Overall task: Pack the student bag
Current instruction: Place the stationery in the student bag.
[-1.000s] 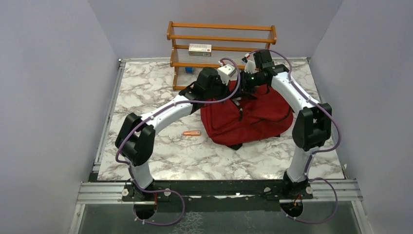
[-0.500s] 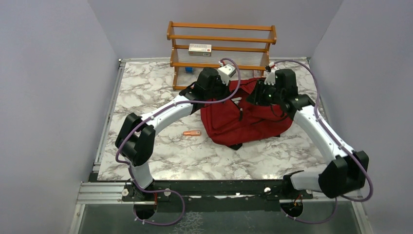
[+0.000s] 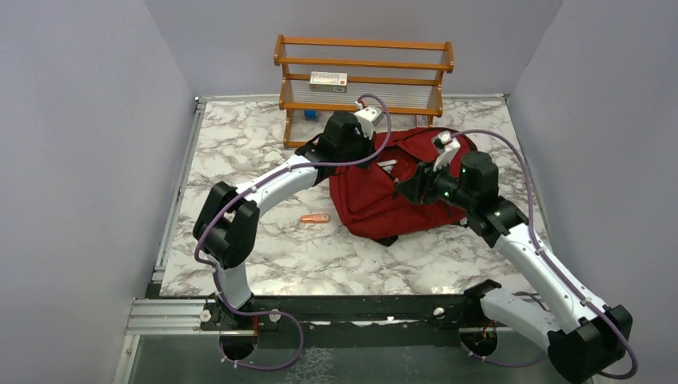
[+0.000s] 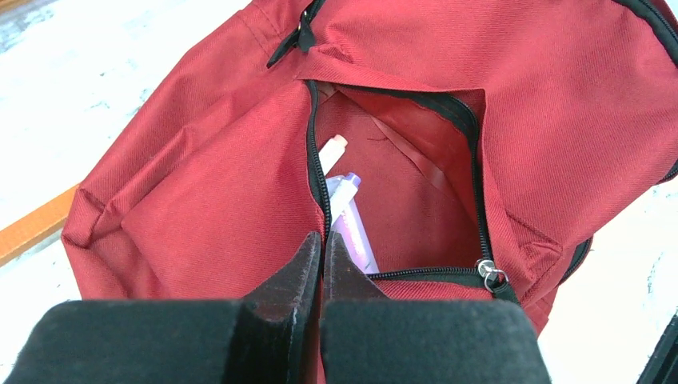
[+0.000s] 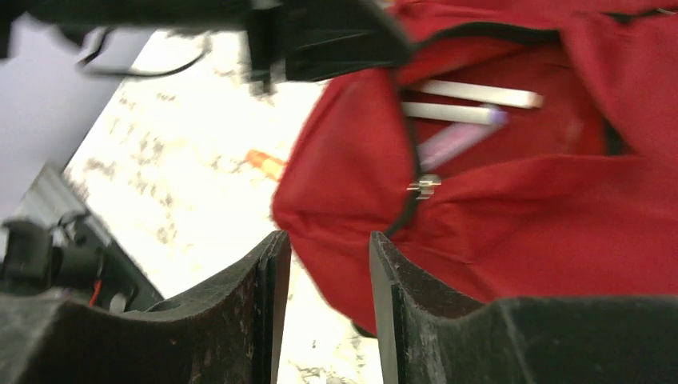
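The dark red student bag [image 3: 416,184] lies on the marble table, its front pocket unzipped. My left gripper [image 4: 322,242] is shut on the pocket's zipper edge and holds the pocket open. It also shows in the top view [image 3: 371,157]. Inside the pocket lie a purple-and-white pen [image 4: 349,216] and a second white pen [image 4: 331,152]. They also show in the right wrist view [image 5: 460,128]. My right gripper [image 5: 326,240] is open and empty, hovering above the bag's front near the zipper pull [image 5: 424,188]. In the top view it [image 3: 403,189] is over the bag's middle.
An orange pen [image 3: 315,218] lies on the table left of the bag. A wooden shelf [image 3: 364,80] stands at the back with a white box [image 3: 329,81] on it and a small blue object [image 3: 310,115] lower down. Purple walls close in on both sides.
My right arm has swung from the back near the shelf toward the front and risen over the bag. My left gripper has stayed on the pocket edge.
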`<move>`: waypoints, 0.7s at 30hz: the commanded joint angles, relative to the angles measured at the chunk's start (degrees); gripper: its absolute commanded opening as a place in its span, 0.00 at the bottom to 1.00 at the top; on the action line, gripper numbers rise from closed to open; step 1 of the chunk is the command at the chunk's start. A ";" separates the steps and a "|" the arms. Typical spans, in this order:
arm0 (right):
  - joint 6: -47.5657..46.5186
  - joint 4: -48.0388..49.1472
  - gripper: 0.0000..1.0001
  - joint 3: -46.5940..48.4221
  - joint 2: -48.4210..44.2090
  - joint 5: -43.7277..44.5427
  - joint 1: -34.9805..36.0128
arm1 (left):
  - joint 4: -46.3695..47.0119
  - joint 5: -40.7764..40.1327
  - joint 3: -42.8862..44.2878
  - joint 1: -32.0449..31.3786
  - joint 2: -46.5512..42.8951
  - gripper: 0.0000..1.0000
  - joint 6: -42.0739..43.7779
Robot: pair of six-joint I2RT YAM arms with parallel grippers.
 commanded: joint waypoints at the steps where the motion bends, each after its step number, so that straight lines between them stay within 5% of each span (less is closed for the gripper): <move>1: -5.93 3.54 0.46 -1.91 -2.65 0.56 9.18 | -1.09 2.10 2.28 0.72 0.26 0.00 -1.40; 11: -11.83 8.21 0.46 -4.56 7.10 2.44 31.57 | -0.44 2.10 1.85 1.44 -0.27 0.00 -1.05; 21: -20.98 5.89 0.47 4.60 29.83 6.35 42.26 | -0.59 2.76 1.93 1.89 -0.63 0.00 -0.41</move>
